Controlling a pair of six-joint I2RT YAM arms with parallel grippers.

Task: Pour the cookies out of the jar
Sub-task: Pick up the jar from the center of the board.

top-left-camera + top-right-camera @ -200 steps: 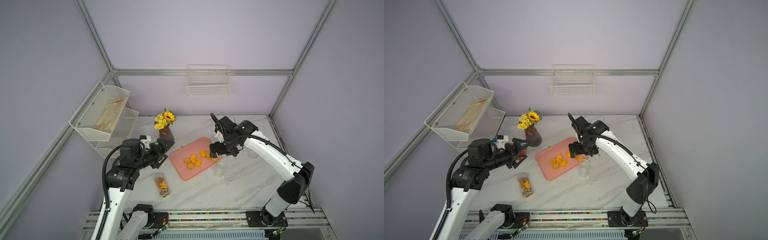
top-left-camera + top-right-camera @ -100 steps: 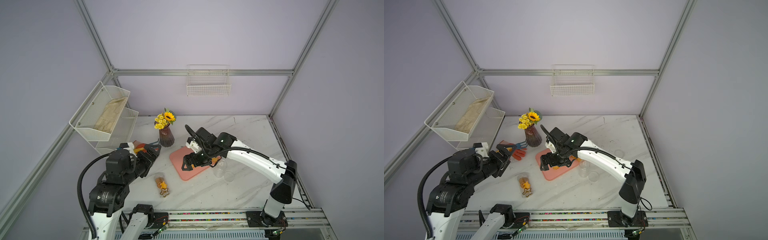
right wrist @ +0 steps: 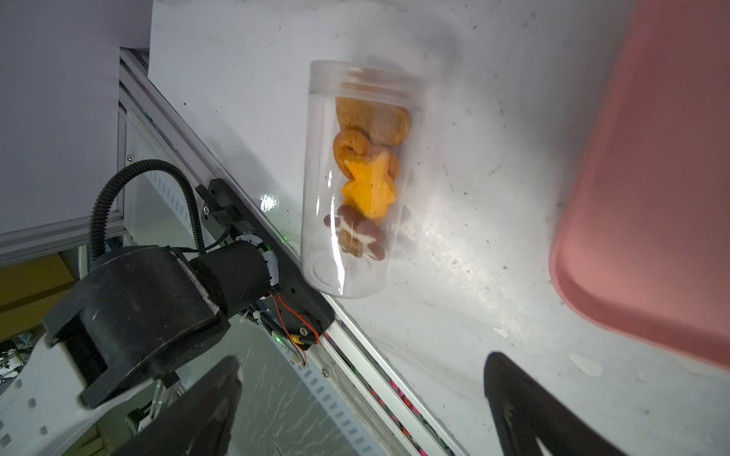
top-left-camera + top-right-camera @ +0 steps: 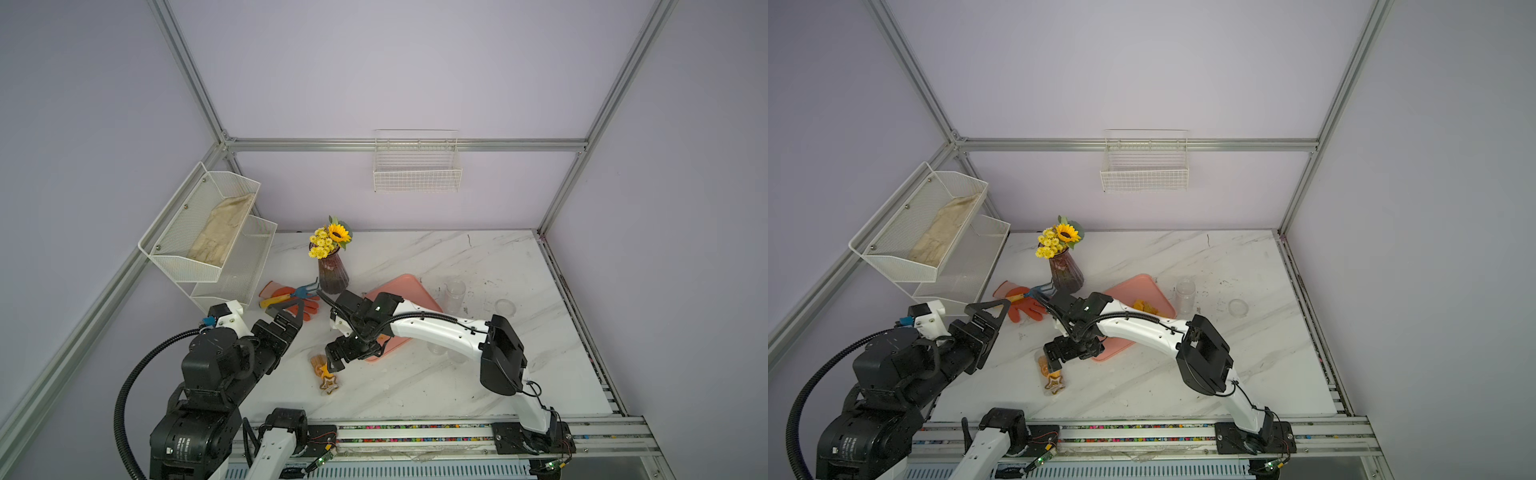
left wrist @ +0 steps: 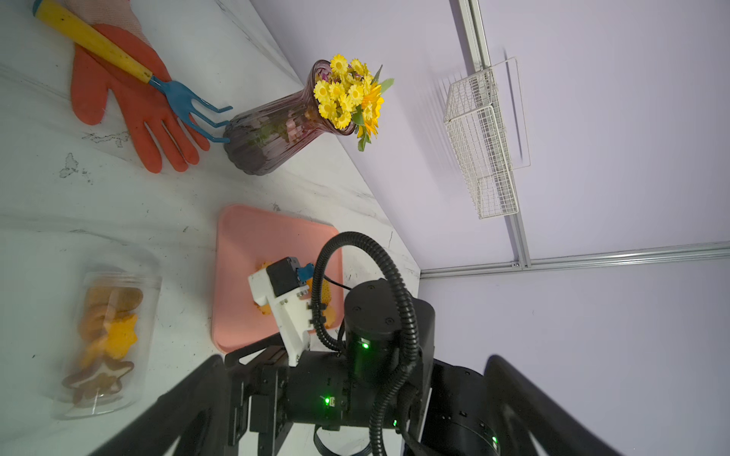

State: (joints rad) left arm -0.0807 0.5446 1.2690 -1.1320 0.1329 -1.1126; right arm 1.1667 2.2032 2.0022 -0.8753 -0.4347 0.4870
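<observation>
A: Where is the jar [image 4: 325,371] found?

B: It is laid on its side on the bench [image 4: 436,386], near the front edge and near a corner of the pink tray [image 4: 415,291]; it is seen in both top views.

A: And the cookies [image 3: 369,189]?

B: Several are packed inside the jar; an orange star is seen in the middle, and a brown one with white lines is seen near the jar's flat bottom. A few more cookies [image 4: 1144,306] are seen lying on the tray.

A: How is the right claw [image 4: 332,362] set?

B: It is spread wide and nothing is held. It is seen just over the jar in both top views; in the right wrist view the jar is seen ahead of the fingers, not between them.

A: And the left claw [image 4: 988,306]?

B: It is spread wide too, and nothing is held. It is seen above the left side of the bench, apart from the jar, close to the orange glove [image 4: 311,309]. A small rake [image 4: 286,297] is laid across that glove, and a vase [image 4: 332,276] of yellow flowers is stood just beyond it.
</observation>
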